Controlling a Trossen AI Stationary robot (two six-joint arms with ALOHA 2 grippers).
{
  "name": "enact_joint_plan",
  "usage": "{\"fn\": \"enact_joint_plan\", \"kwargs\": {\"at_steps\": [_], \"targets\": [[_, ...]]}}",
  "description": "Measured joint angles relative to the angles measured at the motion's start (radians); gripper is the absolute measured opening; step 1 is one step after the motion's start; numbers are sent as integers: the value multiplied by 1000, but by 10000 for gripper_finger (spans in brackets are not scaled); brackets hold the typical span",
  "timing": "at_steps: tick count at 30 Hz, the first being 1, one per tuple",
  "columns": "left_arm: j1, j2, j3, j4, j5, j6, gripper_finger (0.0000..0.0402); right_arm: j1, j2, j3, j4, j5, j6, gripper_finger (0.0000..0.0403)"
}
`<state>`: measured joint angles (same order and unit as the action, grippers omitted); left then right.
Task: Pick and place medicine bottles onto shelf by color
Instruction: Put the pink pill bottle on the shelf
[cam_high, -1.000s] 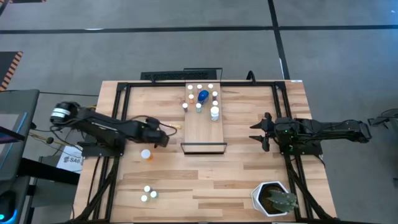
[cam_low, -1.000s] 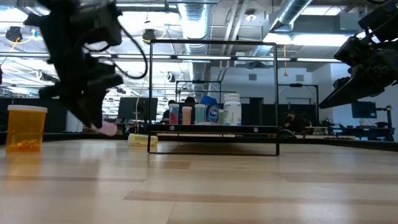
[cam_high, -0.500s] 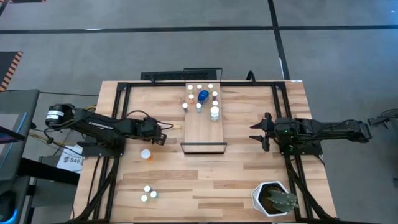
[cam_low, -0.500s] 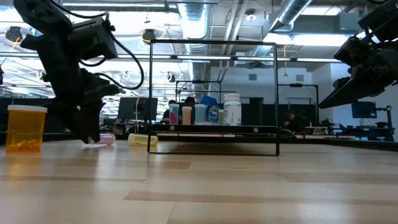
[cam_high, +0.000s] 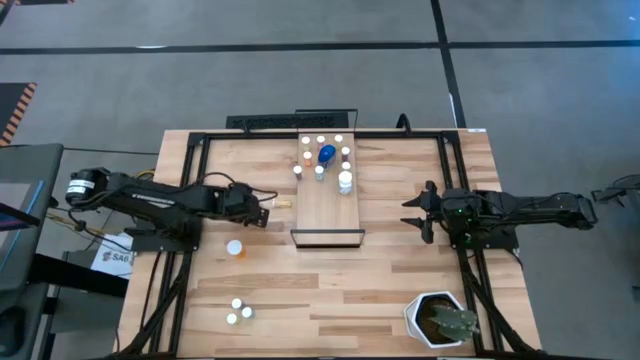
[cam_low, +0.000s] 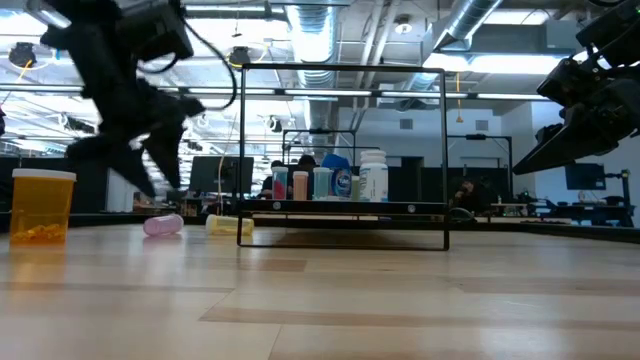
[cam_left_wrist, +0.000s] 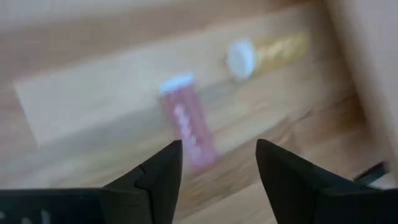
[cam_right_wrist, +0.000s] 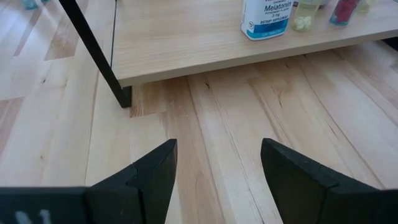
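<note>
Currently the left end effector (cam_left_wrist: 217, 163) hovers with fingers apart, holding nothing; the pink bottle (cam_left_wrist: 187, 118) lies on its side on the table directly ahead, a yellowish bottle (cam_left_wrist: 266, 52) just beyond. Regrasp: centre both fingers across the body, then close.

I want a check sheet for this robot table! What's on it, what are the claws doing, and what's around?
Surface: plank tabletop, light wood.
Job's things: shelf holds a group of bottles at its far end, including a blue bottle. A pink bottle and a yellowish bottle lie on their sides left of the shelf. An orange bottle stands nearer; three small ones stand at the front.
Clutter: white plant pot, front right.
Grippers: left gripper open above the pink bottle, holding nothing. Right gripper open, waiting right of the shelf.
Cables: one runs on the left arm.
Surroundings: grey floor.
</note>
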<state>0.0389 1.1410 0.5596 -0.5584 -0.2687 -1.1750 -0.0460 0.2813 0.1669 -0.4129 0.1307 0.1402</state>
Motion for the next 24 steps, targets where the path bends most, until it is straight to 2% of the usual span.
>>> {"fn": "enact_joint_plan", "kwargs": {"at_steps": [3, 5, 14, 16, 20, 24], "targets": [[41, -15, 43, -39, -26, 53, 192, 0, 0, 0, 0, 0, 0, 255], [97, -6, 63, -61, -6, 99, 192, 0, 0, 0, 0, 0, 0, 255], [455, 24, 104, -78, 360, 398, 192, 0, 0, 0, 0, 0, 0, 255], [517, 33, 114, -79, 409, 441, 192, 0, 0, 0, 0, 0, 0, 255], [578, 131, 157, -116, 470, 503, 192, 0, 0, 0, 0, 0, 0, 255], [588, 272, 262, -213, 471, 589, 192, 0, 0, 0, 0, 0, 0, 255]]}}
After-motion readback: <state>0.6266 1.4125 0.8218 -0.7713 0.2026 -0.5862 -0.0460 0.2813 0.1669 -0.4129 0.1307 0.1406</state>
